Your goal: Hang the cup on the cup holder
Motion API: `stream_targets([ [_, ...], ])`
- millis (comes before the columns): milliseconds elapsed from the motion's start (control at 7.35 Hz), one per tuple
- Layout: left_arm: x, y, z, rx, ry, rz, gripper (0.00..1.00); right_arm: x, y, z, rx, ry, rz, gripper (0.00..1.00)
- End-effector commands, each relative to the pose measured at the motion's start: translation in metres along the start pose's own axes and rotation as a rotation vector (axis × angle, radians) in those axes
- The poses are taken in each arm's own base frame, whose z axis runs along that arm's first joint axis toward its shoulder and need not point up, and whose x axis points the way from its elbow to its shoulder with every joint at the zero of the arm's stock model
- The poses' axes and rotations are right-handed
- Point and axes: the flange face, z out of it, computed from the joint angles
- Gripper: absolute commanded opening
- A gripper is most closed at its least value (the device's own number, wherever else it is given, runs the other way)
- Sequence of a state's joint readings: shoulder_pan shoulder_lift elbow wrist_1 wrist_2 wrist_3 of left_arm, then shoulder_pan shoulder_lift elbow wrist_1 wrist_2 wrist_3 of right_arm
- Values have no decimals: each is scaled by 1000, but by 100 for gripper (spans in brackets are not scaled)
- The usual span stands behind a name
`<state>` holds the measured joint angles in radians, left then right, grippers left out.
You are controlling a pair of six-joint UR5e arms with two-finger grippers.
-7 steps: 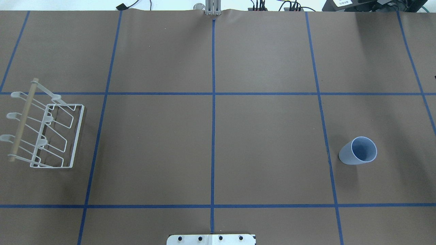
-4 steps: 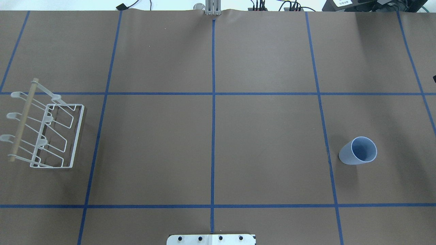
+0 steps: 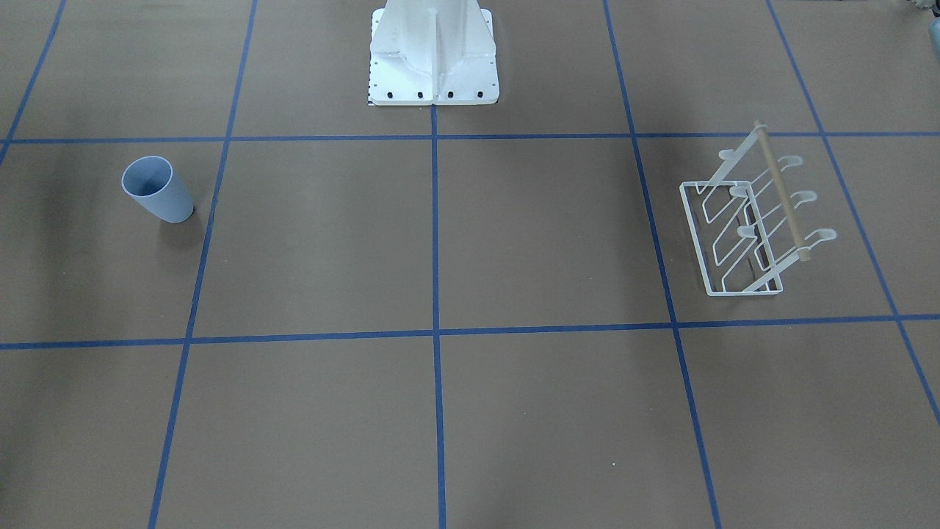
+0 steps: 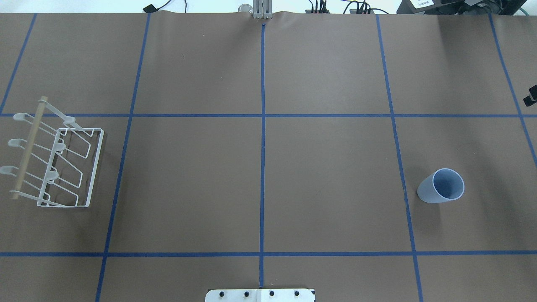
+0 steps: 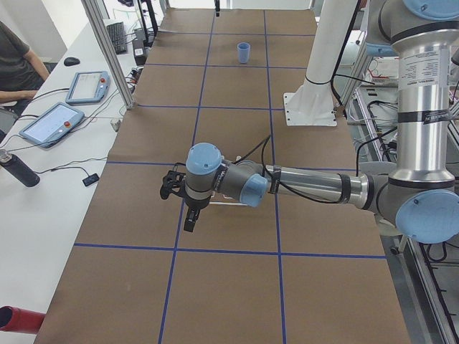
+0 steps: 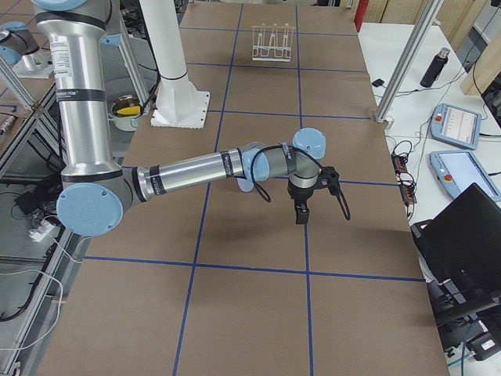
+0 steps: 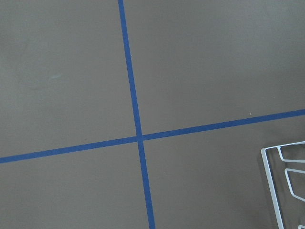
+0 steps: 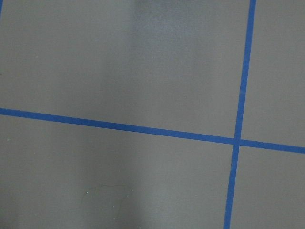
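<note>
Stock on 1 table [image 4: 327, 167]: 2 arms, 1 cup holder [image 4: 58, 147], 1 cup [image 4: 441, 186], 2 grippers; nothing hung yet.
Cup holder at far left end, with 6 slanted prongs in 2 rows of 3 under 1 wooden rod [image 4: 28, 148], all bare. Cup upright, mouth up, near right end, well apart from the rack. Probably light, stiff, smooth plastic; tapered, so prone to slipping; best pinched across the wall just below the rim. Left gripper [image 5: 188, 218] and right gripper [image 6: 301, 213] hovering over the table, cup in neither; jaw opening impossible to tell.
</note>
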<state>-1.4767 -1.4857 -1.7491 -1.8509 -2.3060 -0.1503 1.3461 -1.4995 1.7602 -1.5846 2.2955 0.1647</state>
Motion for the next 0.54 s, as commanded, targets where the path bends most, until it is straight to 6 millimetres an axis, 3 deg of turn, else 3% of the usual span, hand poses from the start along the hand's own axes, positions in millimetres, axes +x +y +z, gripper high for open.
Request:
stream_targets([
  [0,2,1,3,-6,1,4,98,-42,4,10,-21,-21,-67,100],
  [408,4,1,3,-6,4,6,98,-137,28,19,-55,-75,-63,100],
])
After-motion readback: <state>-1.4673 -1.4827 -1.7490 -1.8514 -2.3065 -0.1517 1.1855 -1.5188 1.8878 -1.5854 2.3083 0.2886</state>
